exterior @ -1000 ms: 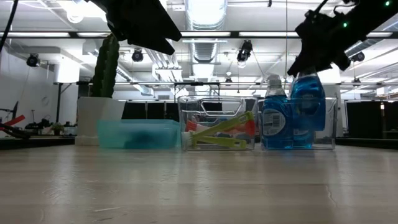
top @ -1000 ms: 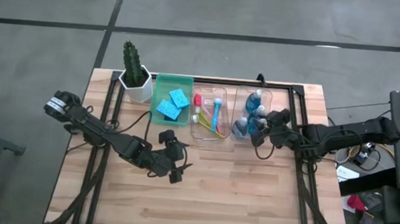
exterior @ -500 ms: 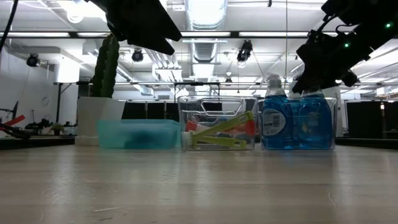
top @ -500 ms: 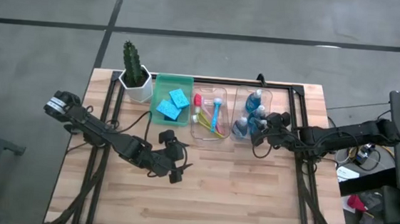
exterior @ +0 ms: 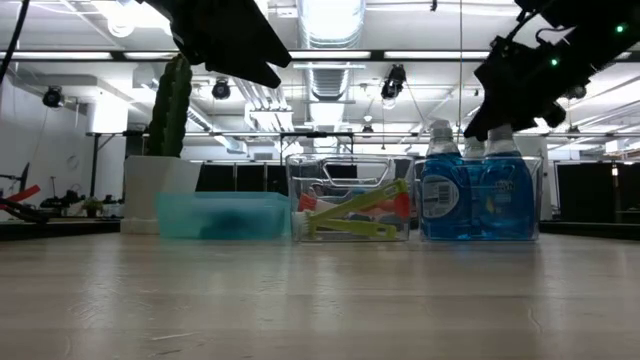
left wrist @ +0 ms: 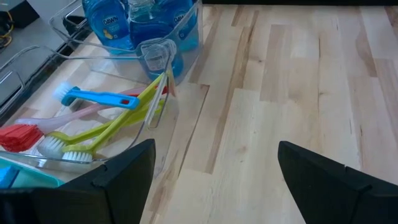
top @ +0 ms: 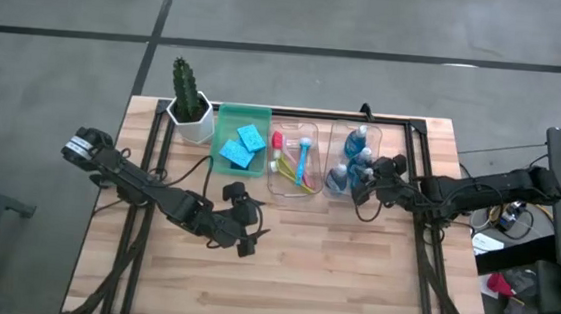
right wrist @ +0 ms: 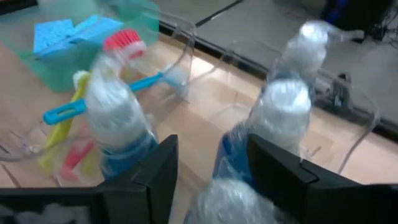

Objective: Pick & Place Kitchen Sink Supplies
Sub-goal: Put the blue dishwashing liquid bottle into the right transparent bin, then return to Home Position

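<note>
1. The left gripper [top: 244,236] waits over bare wood just in front of the bins, left of centre; its fingers [left wrist: 118,177] stand wide apart and hold nothing, likely parked clear of the bins so the other arm has room

2. Farther back, the right gripper [top: 367,184] hangs just above the bottle caps at the clear bottle bin [top: 334,141], toward the bench's back-right. Its fingers [right wrist: 273,165] stand apart around the pale caps, clamped on nothing, which I judge to be the state just after setting a bottle down or just before taking one

3. The blue-liquid bottles [exterior: 478,195] stand upright, packed side by side in that bin, so the walls keep them from tipping

4. In the middle clear bin [left wrist: 158,115] the brushes [left wrist: 106,121] lie crossed flat; blue, yellow-green and pink handles overlap because the bin is barely longer than they are

5. The blue sponges [top: 242,144] lie flat in the green bin [top: 226,115], left of the brushes along the bench's back edge

6. A cactus [top: 186,91] in a white pot stands at the back-left corner, outside the sorting
</note>
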